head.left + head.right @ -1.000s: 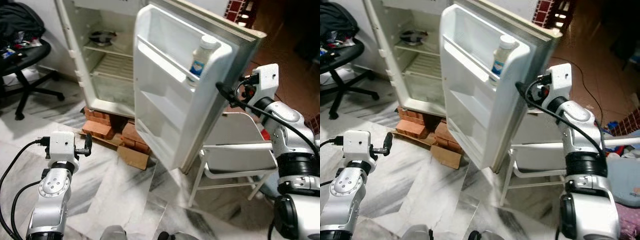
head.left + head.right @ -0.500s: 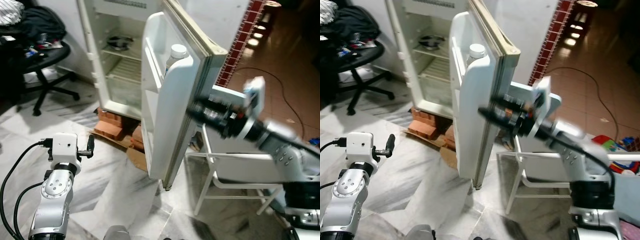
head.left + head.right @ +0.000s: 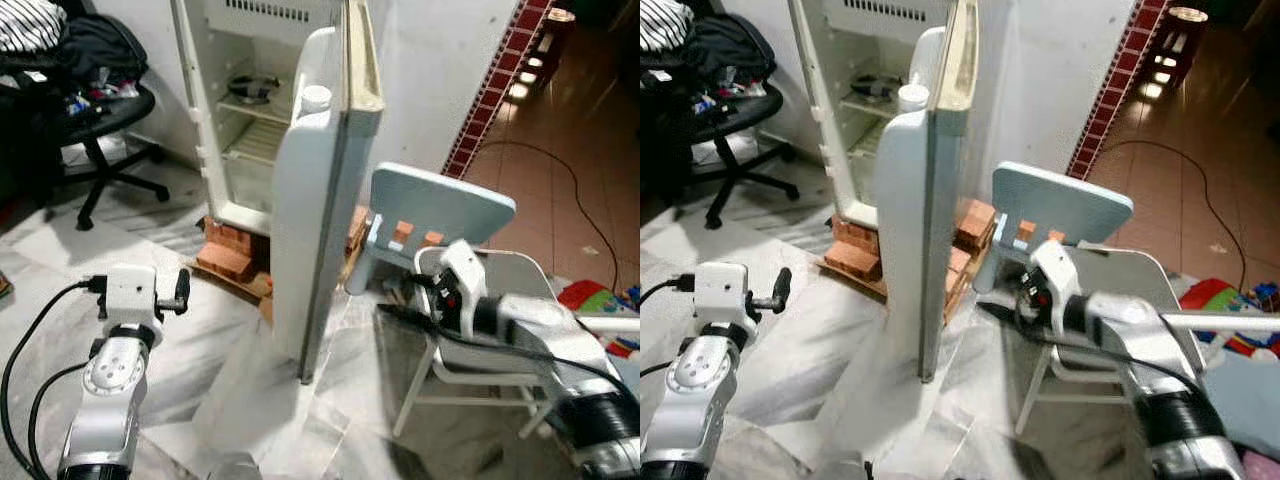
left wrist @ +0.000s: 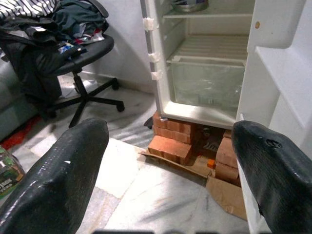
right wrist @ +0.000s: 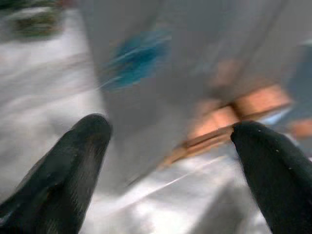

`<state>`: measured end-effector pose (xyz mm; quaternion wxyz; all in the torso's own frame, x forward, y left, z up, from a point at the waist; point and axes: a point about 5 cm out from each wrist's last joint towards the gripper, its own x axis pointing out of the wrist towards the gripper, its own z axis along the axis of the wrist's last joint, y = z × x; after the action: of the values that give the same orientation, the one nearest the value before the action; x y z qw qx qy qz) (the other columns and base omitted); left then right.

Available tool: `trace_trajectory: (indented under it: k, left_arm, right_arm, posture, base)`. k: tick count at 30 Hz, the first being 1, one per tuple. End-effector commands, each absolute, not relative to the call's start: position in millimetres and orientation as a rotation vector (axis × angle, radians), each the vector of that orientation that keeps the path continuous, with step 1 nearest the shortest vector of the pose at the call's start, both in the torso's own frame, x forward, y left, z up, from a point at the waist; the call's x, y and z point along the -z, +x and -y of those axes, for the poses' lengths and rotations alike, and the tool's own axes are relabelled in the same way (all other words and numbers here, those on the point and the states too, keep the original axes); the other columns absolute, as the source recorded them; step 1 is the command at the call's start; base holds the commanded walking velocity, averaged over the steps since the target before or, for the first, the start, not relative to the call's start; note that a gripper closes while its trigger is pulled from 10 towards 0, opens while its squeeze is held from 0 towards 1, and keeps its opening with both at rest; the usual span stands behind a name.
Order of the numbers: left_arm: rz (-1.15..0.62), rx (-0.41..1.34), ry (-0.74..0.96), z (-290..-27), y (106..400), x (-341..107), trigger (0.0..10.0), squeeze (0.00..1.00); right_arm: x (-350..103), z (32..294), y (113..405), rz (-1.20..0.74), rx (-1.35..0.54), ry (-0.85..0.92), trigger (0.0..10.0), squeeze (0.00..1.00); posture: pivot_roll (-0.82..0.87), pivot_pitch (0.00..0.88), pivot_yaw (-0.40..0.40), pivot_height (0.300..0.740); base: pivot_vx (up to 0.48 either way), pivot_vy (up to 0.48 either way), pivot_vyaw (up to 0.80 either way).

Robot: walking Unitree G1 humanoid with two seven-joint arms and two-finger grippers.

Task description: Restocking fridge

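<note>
At far left, office chair (image 3: pixel 95 120) piled with clothes. Left gripper (image 4: pixel 165 180) low over marble floor (image 3: pixel 200 340), fingers wide apart, empty. Fridge (image 3: pixel 235 110) on bricks (image 3: pixel 230 255), door (image 3: pixel 320 200) edge-on, bottle (image 3: pixel 316 99) in door shelf. Right gripper (image 5: pixel 170 170) beside white chair (image 3: pixel 440 215), spread, empty.

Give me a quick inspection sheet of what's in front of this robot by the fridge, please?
Surface: marble floor, bare where the robot stands.
Job's things: fridge open; fridge door edge-on to the camera; white bottle in its top door shelf; metal bowl on a shelf inside.
Clutter: bricks and cardboard under the fridge.
Grippers: left gripper open, empty; right gripper open, empty, low beside the door.
Cables: black cord across the tiles.
Surroundings: white chair; office chair heaped with clothes.
</note>
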<state>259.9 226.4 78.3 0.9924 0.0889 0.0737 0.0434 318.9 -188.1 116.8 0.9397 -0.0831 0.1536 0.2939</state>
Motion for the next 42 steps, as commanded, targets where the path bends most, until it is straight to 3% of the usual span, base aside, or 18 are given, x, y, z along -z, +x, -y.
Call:
trace_trajectory:
  k: [1,2,4,6,7,9,10,17,22,24,29,34,36,42]
  left_arm:
    - [-0.149,-0.072,0.184,-223,261,-77,10.0,0.00]
    - [-0.149,-0.072,0.184,-223,261,-77,10.0,0.00]
    - [-0.147,-0.067,0.180,-219,262,-77,10.0,0.00]
    - [-0.147,-0.065,0.180,-218,262,-77,10.0,0.00]
    - [-0.143,-0.064,0.178,-217,262,-78,10.0,0.00]
    - [-0.142,-0.066,0.177,-217,261,-79,10.0,0.00]
    - [-0.144,-0.073,0.178,-220,259,-78,10.0,0.00]
    - [-0.145,-0.090,0.178,-224,257,-77,10.0,0.00]
    - [-0.140,-0.086,0.176,-222,259,-78,10.0,0.00]
    - [-0.141,-0.084,0.173,-222,258,-77,10.0,0.00]
    - [-0.149,-0.086,0.164,-223,258,-75,10.0,0.00]
    - [-0.156,-0.084,0.146,-221,260,-73,10.0,0.00]
    - [-0.157,-0.081,0.130,-218,261,-73,10.0,0.00]
    - [-0.165,-0.076,0.135,-218,264,-72,10.0,0.00]
  right_arm:
    - [-141,175,336,-0.161,-0.454,-0.092,10.0,0.00]
    - [-141,175,336,-0.161,-0.454,-0.092,10.0,0.00]
    - [-155,142,345,-0.061,-0.430,0.101,10.0,0.00]
    - [-158,135,345,-0.053,-0.445,0.148,10.0,0.00]
    - [-166,109,341,-0.040,-0.562,0.275,10.0,0.00]
    - [-179,83,330,-0.015,-0.744,0.379,10.0,0.00]
    - [-201,56,309,0.042,-0.970,0.471,10.0,0.00]
    - [-226,29,261,0.051,-1.333,0.592,10.0,0.00]
    - [-203,32,274,-0.030,-1.188,0.549,10.0,0.00]
    - [-171,61,299,-0.117,-0.835,0.426,10.0,0.00]
    - [-149,93,308,-0.126,-0.597,0.342,10.0,0.00]
    - [-137,114,308,-0.123,-0.457,0.321,10.0,0.00]
    - [-126,127,305,-0.116,-0.365,0.235,10.0,0.00]
    - [-111,140,295,-0.141,-0.276,0.221,10.0,0.00]
  posture:
    - [0.14,0.012,-0.069,0.740]
    - [0.14,0.012,-0.069,0.740]
    - [0.16,0.010,-0.074,0.740]
    - [0.16,0.010,-0.074,0.740]
    - [0.17,0.009,-0.079,0.740]
    - [0.17,0.010,-0.082,0.740]
    - [0.17,0.009,-0.085,0.740]
    - [0.17,0.007,-0.093,0.740]
    - [0.17,0.007,-0.089,0.740]
    - [0.16,0.003,-0.088,0.740]
    - [0.16,0.000,-0.085,0.740]
    - [0.15,0.000,-0.080,0.740]
    - [0.14,0.000,-0.075,0.740]
    - [0.13,0.000,-0.068,0.740]
  base:
    - [0.000,0.000,0.00]
    - [0.000,0.000,0.00]
    - [0.000,0.000,0.00]
    - [0.000,0.000,0.00]
    - [0.000,0.000,0.00]
    - [0.000,0.000,0.00]
    - [0.000,0.000,0.00]
    - [0.000,0.000,0.00]
    - [0.000,0.000,0.00]
    - [0.000,0.000,0.00]
    - [0.000,0.000,0.00]
    - [0.000,0.000,0.00]
    - [0.000,0.000,0.00]
    - [0.000,0.201,0.00]
